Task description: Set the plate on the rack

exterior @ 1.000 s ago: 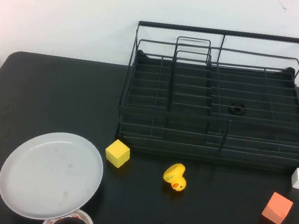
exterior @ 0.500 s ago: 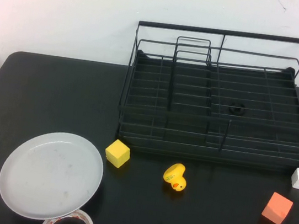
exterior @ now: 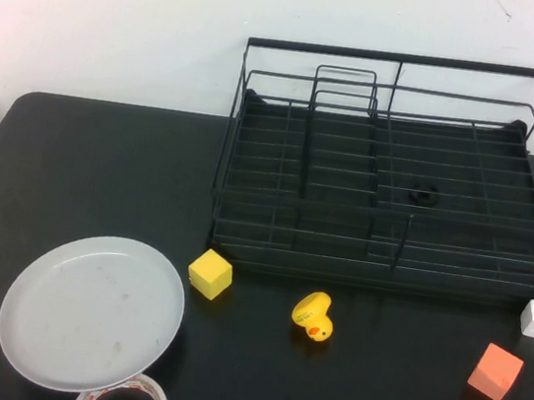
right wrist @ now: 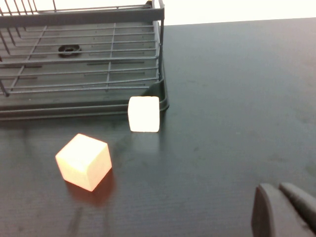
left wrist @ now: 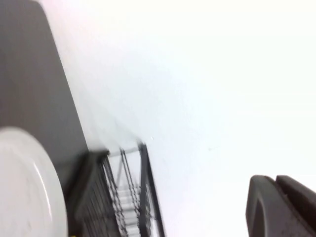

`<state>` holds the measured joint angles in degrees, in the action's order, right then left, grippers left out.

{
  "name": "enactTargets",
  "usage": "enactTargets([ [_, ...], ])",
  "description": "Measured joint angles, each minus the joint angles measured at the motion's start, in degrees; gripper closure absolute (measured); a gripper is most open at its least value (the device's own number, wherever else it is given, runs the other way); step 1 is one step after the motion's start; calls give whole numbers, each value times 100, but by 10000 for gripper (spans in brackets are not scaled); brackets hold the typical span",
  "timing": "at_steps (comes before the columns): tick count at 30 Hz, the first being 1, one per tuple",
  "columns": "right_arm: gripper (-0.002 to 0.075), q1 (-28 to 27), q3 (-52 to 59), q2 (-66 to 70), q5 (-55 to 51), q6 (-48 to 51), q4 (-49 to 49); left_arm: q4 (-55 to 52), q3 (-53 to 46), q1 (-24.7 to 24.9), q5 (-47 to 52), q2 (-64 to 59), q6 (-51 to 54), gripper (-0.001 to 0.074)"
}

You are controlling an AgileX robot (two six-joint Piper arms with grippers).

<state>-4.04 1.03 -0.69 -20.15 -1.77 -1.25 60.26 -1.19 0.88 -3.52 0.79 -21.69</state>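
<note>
The plate (exterior: pixel 92 313) lies flat at the near-left of the black worktop (exterior: pixel 93 166), well apart from the rack (exterior: pixel 390 173), which stands at the far right. Neither arm shows in the high view. The left gripper (left wrist: pixel 284 207) appears only as a dark tip in its wrist view, tilted up toward the wall, the plate's rim (left wrist: pixel 29 182) apart from it. The right gripper (right wrist: pixel 284 212) hovers well above the worktop, near a white block (right wrist: pixel 144 114) and orange block (right wrist: pixel 84 161). Neither one's fingers are apart.

Pale grey plate (exterior: pixel 91 313) lies flat, front-left of the black wire rack (exterior: pixel 396 168).
</note>
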Motion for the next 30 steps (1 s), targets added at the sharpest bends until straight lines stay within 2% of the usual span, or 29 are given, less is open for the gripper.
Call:
enactTargets([
  [8, 728, 0, 0, 0, 0, 0, 10, 907, 0, 0, 1019, 0, -37, 738],
  [13, 728, 0, 0, 0, 0, 0, 10, 1341, 0, 0, 1056, 0, 121, 738],
  [15, 728, 0, 0, 0, 0, 0, 10, 1285, 26, 11, 1268, 0, 1028, 738],
  [18, 728, 0, 0, 0, 0, 0, 10, 983, 599, 118, 2207, -101, 2993, 738],
  [20, 728, 0, 0, 0, 0, 0, 10, 572, 1229, 156, 2861, -435, 3918, 738],
  [22, 728, 0, 0, 0, 0, 0, 10, -326, 1969, 165, 3523, -935, 4219, 738],
  [26, 728, 0, 0, 0, 0, 0, 10, -2543, 3779, 183, 5774, -2287, 4134, 738],
  [30, 728, 0, 0, 0, 0, 0, 10, -4217, 5005, 467, 7152, -3542, 4147, 738],
])
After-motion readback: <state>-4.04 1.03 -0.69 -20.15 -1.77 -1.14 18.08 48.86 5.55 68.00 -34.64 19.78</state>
